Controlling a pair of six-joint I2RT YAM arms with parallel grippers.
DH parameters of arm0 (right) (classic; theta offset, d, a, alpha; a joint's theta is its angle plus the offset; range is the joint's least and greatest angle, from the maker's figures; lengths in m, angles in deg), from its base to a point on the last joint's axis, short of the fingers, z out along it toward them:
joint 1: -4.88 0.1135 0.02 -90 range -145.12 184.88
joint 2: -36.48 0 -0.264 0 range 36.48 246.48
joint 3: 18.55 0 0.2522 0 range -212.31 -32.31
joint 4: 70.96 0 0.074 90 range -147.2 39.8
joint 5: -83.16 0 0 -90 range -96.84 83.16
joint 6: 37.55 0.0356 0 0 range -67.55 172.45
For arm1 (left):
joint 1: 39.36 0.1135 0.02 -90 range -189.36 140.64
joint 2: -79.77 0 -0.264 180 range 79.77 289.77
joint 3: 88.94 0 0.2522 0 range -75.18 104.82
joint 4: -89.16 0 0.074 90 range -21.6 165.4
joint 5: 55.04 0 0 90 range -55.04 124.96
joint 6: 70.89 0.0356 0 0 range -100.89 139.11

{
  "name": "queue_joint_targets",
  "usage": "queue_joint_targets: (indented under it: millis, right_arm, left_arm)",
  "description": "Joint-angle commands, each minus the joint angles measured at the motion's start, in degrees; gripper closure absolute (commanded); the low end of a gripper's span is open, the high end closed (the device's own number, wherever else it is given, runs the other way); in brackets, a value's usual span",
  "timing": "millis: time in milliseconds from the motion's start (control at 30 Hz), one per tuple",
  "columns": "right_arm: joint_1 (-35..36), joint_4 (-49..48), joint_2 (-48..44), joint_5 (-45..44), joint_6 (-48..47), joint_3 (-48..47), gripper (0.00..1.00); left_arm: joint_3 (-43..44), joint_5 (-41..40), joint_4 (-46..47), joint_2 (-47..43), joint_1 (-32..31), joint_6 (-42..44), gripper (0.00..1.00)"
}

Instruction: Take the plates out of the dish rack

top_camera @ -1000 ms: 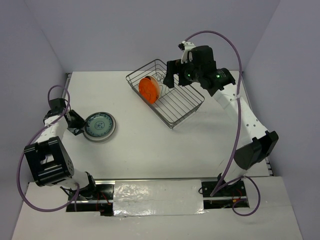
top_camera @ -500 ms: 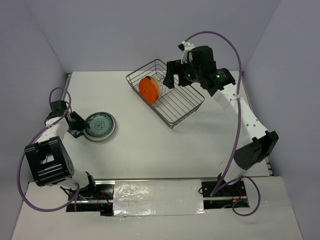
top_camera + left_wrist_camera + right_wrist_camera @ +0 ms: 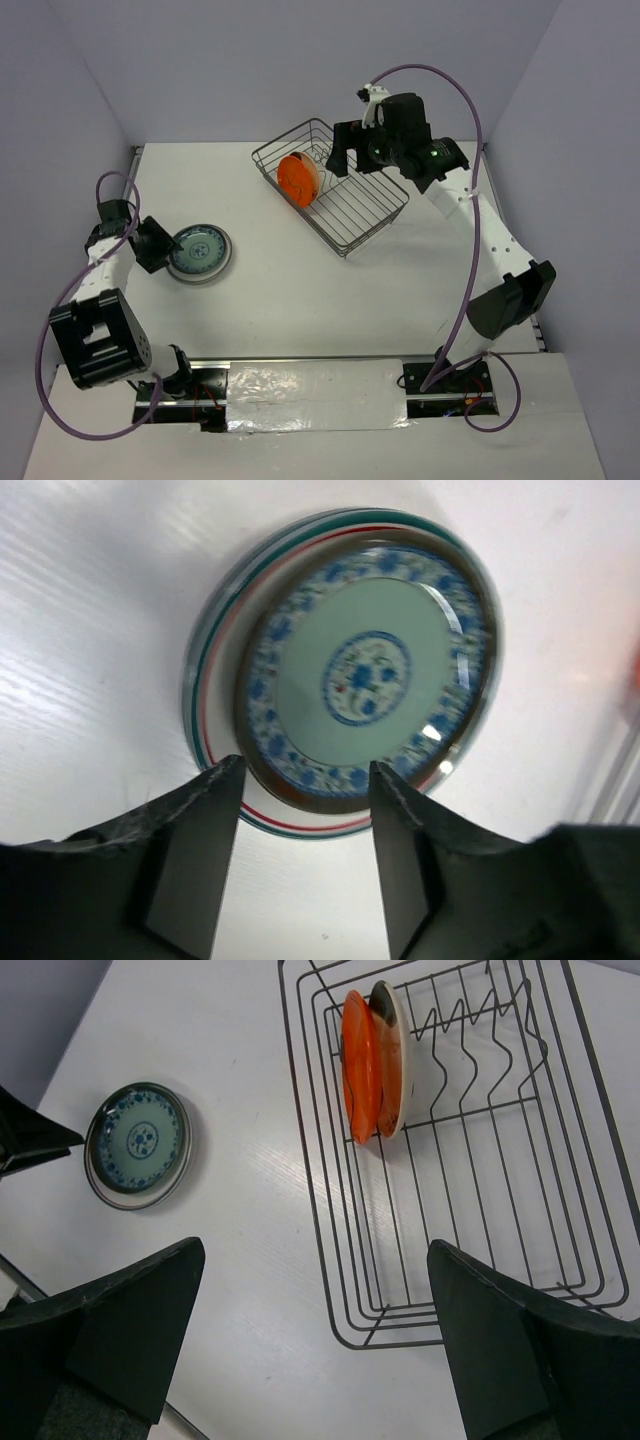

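Observation:
The dish rack [image 3: 335, 195] stands at the back middle, and the right wrist view shows it too [image 3: 575, 1110]. Two plates, an orange one [image 3: 299, 178] and a cream-faced one, stand on edge in its left slots [image 3: 362, 1065]. A stack of plates [image 3: 200, 252] lies flat on the table at the left, a blue patterned plate [image 3: 365, 675] on top of a white one with red and green rim lines. My left gripper [image 3: 157, 246] is open and empty at the stack's left edge [image 3: 304, 770]. My right gripper [image 3: 352, 152] is open and empty, high above the rack [image 3: 315, 1250].
The rack's other wavy slots [image 3: 480, 1030] hold nothing. The plate stack also shows in the right wrist view [image 3: 138, 1145], with the left gripper's dark tip [image 3: 30, 1135] beside it. Purple walls close in the table on three sides.
My left arm has shifted slightly beside the plate stack, staying at its left edge. The right arm has hardly moved. The plates and the rack lie as before.

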Motion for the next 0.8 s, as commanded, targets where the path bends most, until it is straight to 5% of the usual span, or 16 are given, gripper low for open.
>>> queue_joint_targets:
  millis: [0, 267, 500, 767]
  right_arm:
    - [-0.5, -2.3, -1.0, -1.1, 1.7, -2.4, 0.0]
    - [-1.0, 0.0, -3.6, -5.4, 4.2, -8.4, 0.0]
    - [-2.6, 2.2, -8.3, -6.3, 4.5, -10.6, 0.0]
    - [-4.1, 2.1, -18.3, -10.9, 3.7, -6.3, 0.0]
  left_arm:
    - [1.3, 6.0, 1.0, -6.2, -0.1, 1.9, 0.35]
    - [8.6, 4.8, -5.3, -12.5, -5.2, 3.5, 0.21]
    - [26.1, -15.3, -17.0, -10.9, -15.4, 7.6, 0.14]
    - [40.3, -13.2, -21.2, -10.3, -18.7, 7.9, 0.12]
